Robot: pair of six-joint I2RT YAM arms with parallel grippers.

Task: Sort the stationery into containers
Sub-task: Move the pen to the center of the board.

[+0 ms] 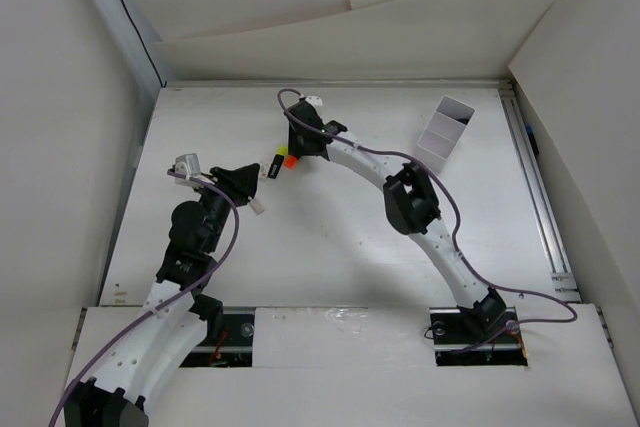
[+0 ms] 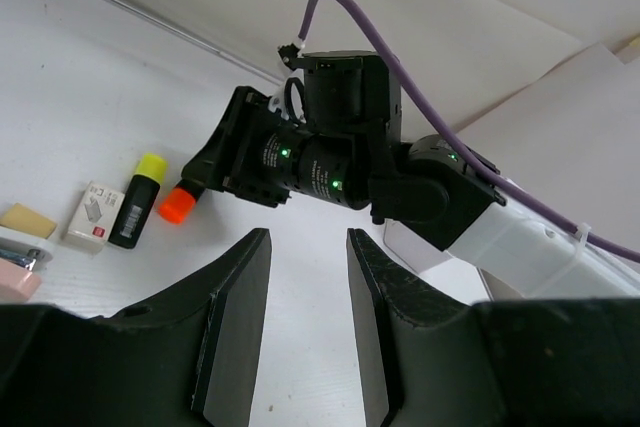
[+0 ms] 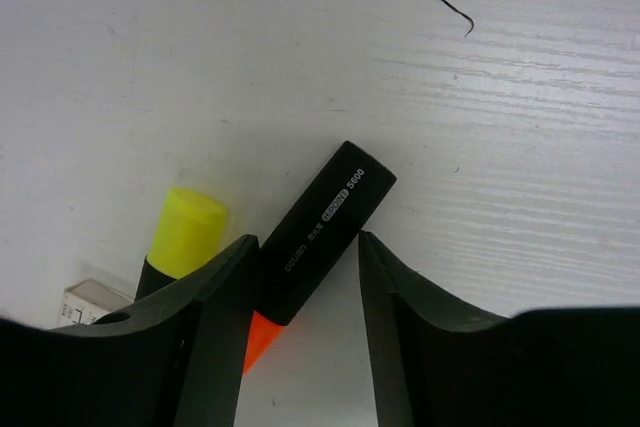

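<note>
We've got right gripper (image 3: 303,242) straddling orange-capped marker (image 3: 335,209), jaws spread for a cross-body pinch; left gripper (image 2: 305,242) narrowly parted, empty.

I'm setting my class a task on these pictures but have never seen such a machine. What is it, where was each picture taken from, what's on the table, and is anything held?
These are two robot arms bolted to a white table, each ending in a two-finger gripper. One picture looks down from above; the other two come from cameras on the wrists. The right gripper straddles an orange-capped marker lying on the table, jaws apart, not visibly pinching it. Beside it lie a yellow-capped marker and a small white box. The left gripper hangs empty, jaws slightly parted. A pale divided tray sits at the far right.
</note>
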